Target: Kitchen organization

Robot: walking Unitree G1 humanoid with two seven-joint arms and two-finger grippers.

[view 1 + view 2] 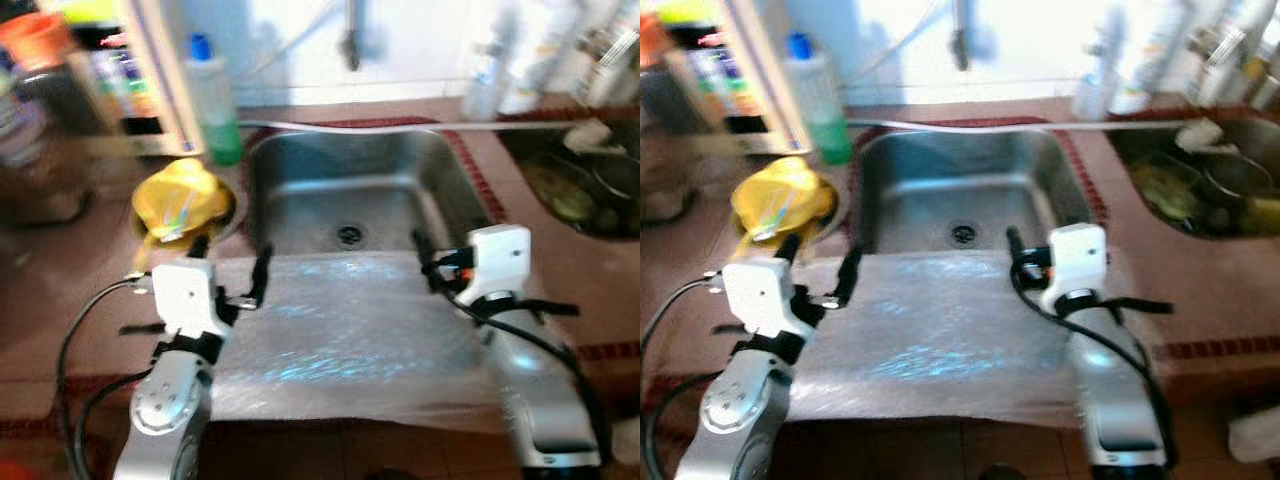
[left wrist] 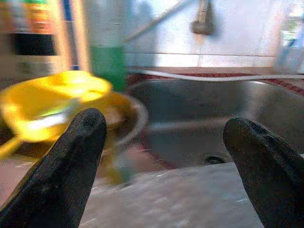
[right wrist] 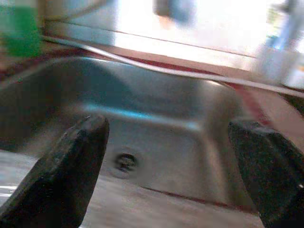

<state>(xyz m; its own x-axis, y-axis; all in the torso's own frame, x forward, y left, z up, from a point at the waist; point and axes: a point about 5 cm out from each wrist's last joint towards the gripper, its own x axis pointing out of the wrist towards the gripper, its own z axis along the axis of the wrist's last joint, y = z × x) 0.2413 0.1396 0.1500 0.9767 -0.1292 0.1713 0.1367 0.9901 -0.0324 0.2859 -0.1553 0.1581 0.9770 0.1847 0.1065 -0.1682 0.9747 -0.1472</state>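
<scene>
Barely begun, by the look: left gripper (image 1: 228, 270) and right gripper (image 3: 166, 166) both spread and empty above the plastic-covered counter (image 1: 350, 330), yellow bowl (image 1: 180, 200) unmoved beside the steel sink (image 1: 355, 165).

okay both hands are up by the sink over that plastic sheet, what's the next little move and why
Probably lower both hands onto the plastic sheet and pinch its far edge. The left hand and right hand are open, hovering at the sheet's far corners by the sink, and neither seems to grip anything. The sheet lies flat over the counter edge, so two hands could lift it evenly. Blur makes contact hard to judge.
</scene>
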